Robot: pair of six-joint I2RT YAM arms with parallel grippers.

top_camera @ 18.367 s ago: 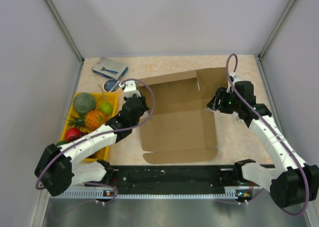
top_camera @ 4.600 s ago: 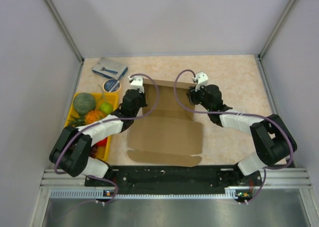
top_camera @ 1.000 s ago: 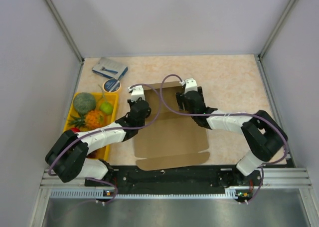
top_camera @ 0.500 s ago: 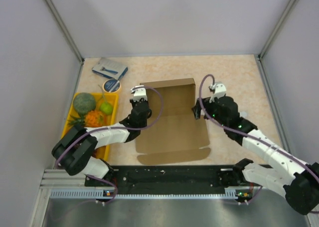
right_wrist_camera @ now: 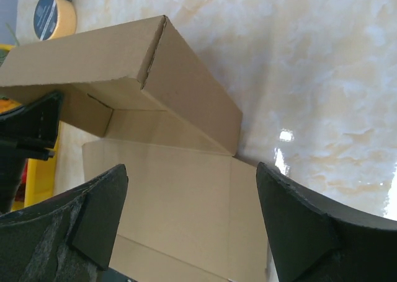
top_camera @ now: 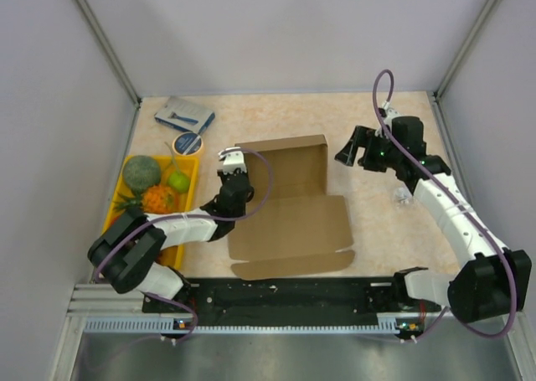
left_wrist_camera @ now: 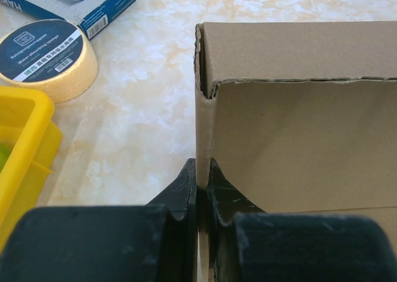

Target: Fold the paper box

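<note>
The paper box [top_camera: 289,218] is brown corrugated cardboard, partly folded, in the middle of the table. Its far part stands up as walls [top_camera: 280,153]; the near panel and front flap lie flat. My left gripper [top_camera: 234,182] is shut on the box's upright left wall, seen edge-on between its fingers in the left wrist view [left_wrist_camera: 203,170]. My right gripper [top_camera: 352,151] is open and empty, held above the table to the right of the box, apart from it. The right wrist view shows the box [right_wrist_camera: 180,189] between its spread fingertips [right_wrist_camera: 102,198].
A yellow tray [top_camera: 188,167] of fruit stands at the left. A tape roll [top_camera: 187,141] and a blue-grey flat packet [top_camera: 184,112] lie at the back left; both show in the left wrist view [left_wrist_camera: 46,56]. Enclosure walls surround the table.
My right gripper has left the box's right wall and moved back and to the right, open. The box's far walls stay up. My left gripper keeps its hold.
</note>
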